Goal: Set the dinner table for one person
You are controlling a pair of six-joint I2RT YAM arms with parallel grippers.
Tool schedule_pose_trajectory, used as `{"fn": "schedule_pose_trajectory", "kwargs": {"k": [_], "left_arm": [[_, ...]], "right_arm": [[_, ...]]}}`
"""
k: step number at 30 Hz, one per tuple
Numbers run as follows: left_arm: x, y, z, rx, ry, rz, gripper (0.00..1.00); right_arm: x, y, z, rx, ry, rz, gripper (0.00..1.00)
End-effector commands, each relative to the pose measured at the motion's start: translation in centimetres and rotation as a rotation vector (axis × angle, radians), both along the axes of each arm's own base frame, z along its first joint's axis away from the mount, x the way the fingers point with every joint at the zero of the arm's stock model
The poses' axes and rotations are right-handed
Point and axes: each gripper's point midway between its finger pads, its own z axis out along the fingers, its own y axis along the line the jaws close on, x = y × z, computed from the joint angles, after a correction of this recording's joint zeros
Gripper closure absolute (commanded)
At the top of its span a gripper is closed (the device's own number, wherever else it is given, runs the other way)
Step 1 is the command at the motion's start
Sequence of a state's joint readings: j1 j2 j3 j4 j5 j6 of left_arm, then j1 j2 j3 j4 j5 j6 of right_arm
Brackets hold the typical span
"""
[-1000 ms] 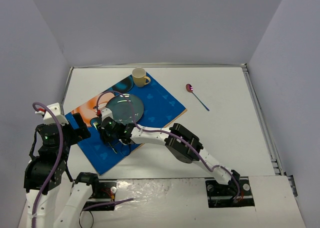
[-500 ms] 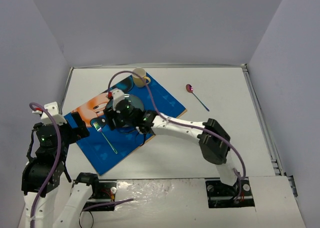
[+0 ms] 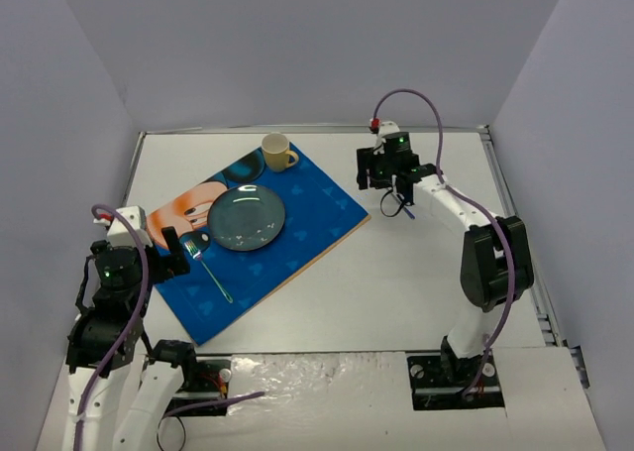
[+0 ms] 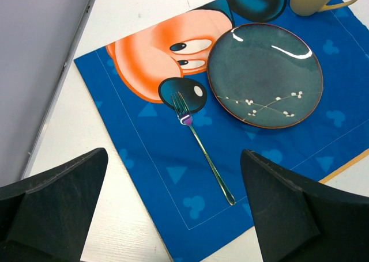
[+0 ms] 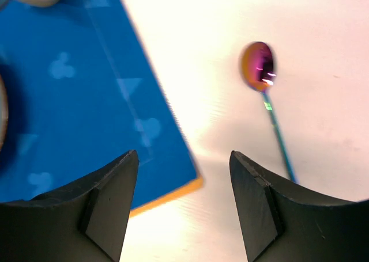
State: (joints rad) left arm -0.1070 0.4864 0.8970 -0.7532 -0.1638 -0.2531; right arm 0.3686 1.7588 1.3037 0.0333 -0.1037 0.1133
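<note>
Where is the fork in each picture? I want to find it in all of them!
Top external: the fork lies at lower left, on the blue placemat, just left of the plate.
Left wrist: it is in the middle of the picture, slanting down to the right, tines near the cartoon's nose.
Right wrist: the fork is not in this picture.
Shared landmark: the blue placemat shows in all three views.

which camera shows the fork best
Left wrist: the whole fork lies large and sharp on the blue placemat, tines near the plate. Top external shows it whole but small and thin. The right wrist view does not show it.
</note>
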Motion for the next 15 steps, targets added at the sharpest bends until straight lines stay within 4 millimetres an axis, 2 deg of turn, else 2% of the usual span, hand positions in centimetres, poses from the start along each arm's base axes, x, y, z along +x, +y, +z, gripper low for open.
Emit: {"fn": "schedule_pose_trajectory", "kwargs": {"k": [1,5,8,15], "left_arm": [[0.4,-0.2,3.2,0.006,-0.145,-0.022,0.03],[-0.4,0.0,3.2,0.008,-0.159,-0.015,0.03],[-0.9,0.3,3.2,0.012,-0.171,0.001,0.03],[-2.1,0.5,2.6,0.006,-0.23,0.006,0.03]], "right_arm": [[1.6,-3.2,0.3,-0.018,-0.02,0.044,0.4],[3.4,-6.8,-1.7,-0.077,-0.001,0.009,0.41],[4.6,-8.4,-3.5,-0.119,0.02,0.011,0.41],[6.4,-9.4,-6.7,-0.165,0.056,0.079,0.44]]}}
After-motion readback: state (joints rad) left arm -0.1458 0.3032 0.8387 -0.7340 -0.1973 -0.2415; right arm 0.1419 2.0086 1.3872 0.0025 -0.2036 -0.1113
